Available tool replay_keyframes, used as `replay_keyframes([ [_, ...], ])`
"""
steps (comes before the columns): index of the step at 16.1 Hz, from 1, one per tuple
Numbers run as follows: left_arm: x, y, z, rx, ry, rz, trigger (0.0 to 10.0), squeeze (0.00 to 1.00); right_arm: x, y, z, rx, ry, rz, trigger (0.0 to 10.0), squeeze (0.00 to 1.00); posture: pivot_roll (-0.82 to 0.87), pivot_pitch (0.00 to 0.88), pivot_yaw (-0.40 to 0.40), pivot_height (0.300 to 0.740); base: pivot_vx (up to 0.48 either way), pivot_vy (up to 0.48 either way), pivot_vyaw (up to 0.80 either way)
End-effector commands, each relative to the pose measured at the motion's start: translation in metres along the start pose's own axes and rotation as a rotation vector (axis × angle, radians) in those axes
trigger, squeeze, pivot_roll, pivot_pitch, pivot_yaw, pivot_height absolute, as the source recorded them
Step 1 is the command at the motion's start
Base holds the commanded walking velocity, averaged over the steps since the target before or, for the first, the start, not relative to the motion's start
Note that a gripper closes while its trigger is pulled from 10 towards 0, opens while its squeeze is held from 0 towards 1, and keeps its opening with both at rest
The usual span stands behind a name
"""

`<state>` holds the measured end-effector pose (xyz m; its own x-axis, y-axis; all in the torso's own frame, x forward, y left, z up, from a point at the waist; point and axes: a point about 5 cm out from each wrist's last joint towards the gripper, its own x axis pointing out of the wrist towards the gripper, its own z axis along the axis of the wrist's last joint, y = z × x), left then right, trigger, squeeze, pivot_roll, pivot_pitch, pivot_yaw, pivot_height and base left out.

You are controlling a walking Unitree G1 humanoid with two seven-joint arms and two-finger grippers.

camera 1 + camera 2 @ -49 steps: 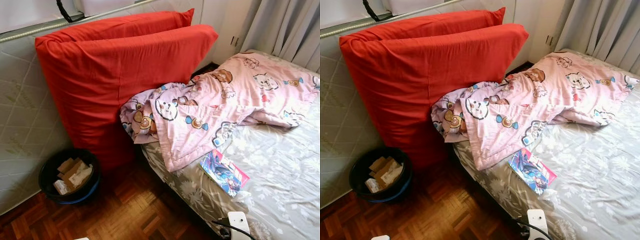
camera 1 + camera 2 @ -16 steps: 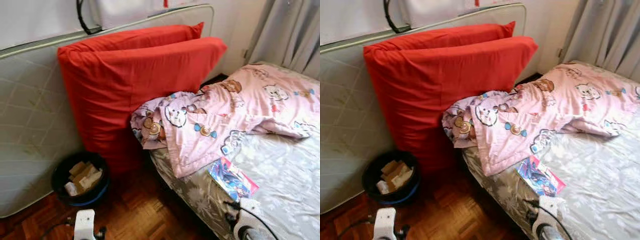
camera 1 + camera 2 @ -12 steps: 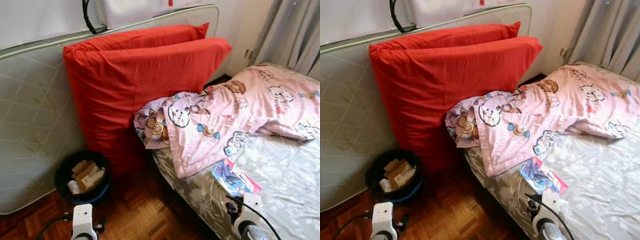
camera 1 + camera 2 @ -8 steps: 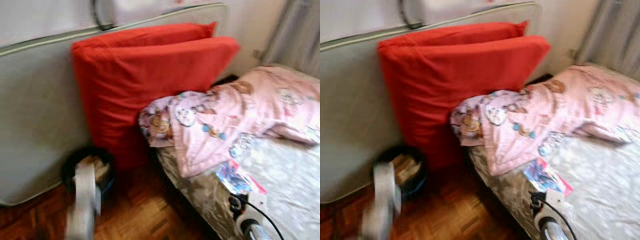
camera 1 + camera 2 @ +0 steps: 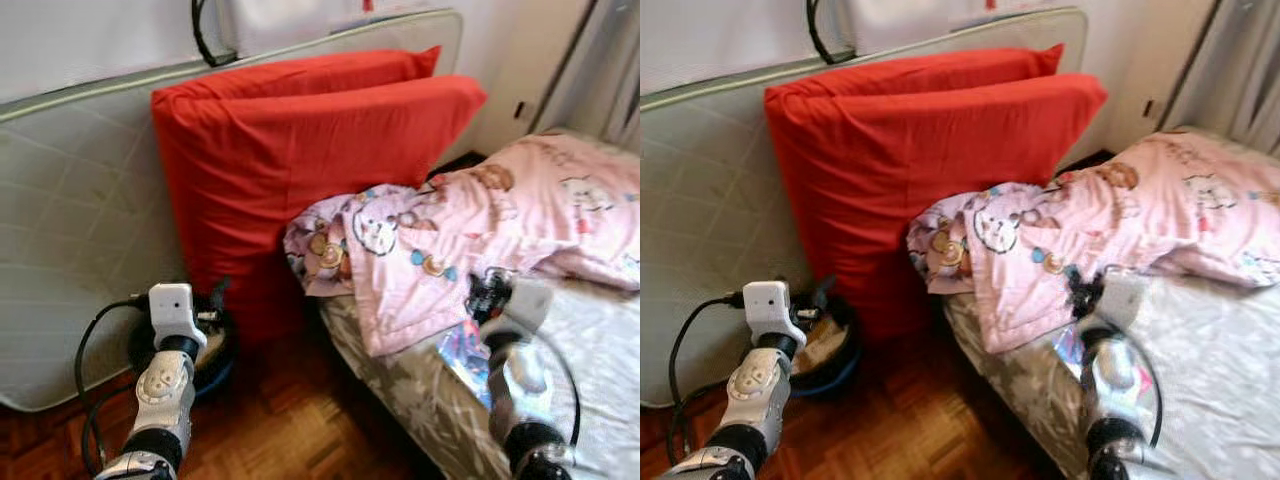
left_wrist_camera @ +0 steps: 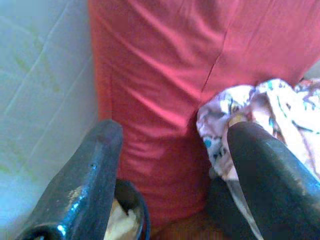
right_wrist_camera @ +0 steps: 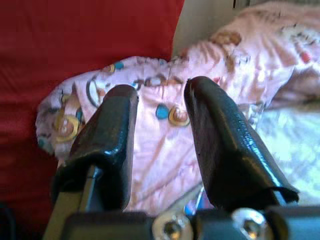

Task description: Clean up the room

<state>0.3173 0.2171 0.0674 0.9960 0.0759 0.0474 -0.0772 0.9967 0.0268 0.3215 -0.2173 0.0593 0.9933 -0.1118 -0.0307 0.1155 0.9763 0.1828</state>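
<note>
Both arms are raised into the head views. The left gripper [image 6: 170,165] is held above the dark round bin [image 5: 215,350] on the parquet floor [image 5: 290,430]; its fingers [image 6: 85,175] are spread wide, nothing between them. Paper or cardboard scraps are seen inside the bin, partly hidden by the wrist.

The right gripper [image 7: 160,135] is held over the near edge of the bed [image 5: 1220,360], aimed at the pink cartoon-print blanket [image 5: 480,230]; its fingers [image 7: 220,145] are parted, a moderate gap, empty. The right forearm is blurred.

The blanket lies crumpled across the grey floral sheet, one corner hanging over the bed's edge toward the floor. A colourful magazine [image 5: 462,352] lies on the sheet just below the blanket's hem, largely covered by the right arm.

Two large red cushions [image 5: 320,160] are stood on edge against a pale quilted mattress [image 5: 70,220] leaned on the wall; the blanket's bunched end touches the front cushion. The bin stands on the floor at the cushions' foot.
</note>
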Motion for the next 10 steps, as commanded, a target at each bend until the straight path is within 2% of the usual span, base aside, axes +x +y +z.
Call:
replay_keyframes([
  [1, 0.001, 0.002, -0.002, -0.01, 0.025, 0.004, 10.0, 0.0, 0.005, -0.001, 0.007, -0.004, -0.017, -0.004, 10.0, 0.0, -0.03, 0.0, 0.024, 0.74, 0.0, 0.0, 0.0],
  [5, 0.0, -0.001, 0.001, -0.009, 0.001, -0.003, 10.0, 0.0, 0.008, 0.0, 0.012, -0.01, -0.026, 0.02, 10.0, 0.0, -0.01, 0.0, -0.009, 0.74, 0.0, 0.0, 0.0],
  [10, -0.011, -0.004, -0.002, -0.008, -0.04, 0.004, 10.0, 0.0, 0.002, -0.012, 0.013, -0.064, -0.038, 0.032, 10.0, 0.0, 0.0, 0.0, -0.056, 0.74, 0.0, 0.0, 0.0],
])
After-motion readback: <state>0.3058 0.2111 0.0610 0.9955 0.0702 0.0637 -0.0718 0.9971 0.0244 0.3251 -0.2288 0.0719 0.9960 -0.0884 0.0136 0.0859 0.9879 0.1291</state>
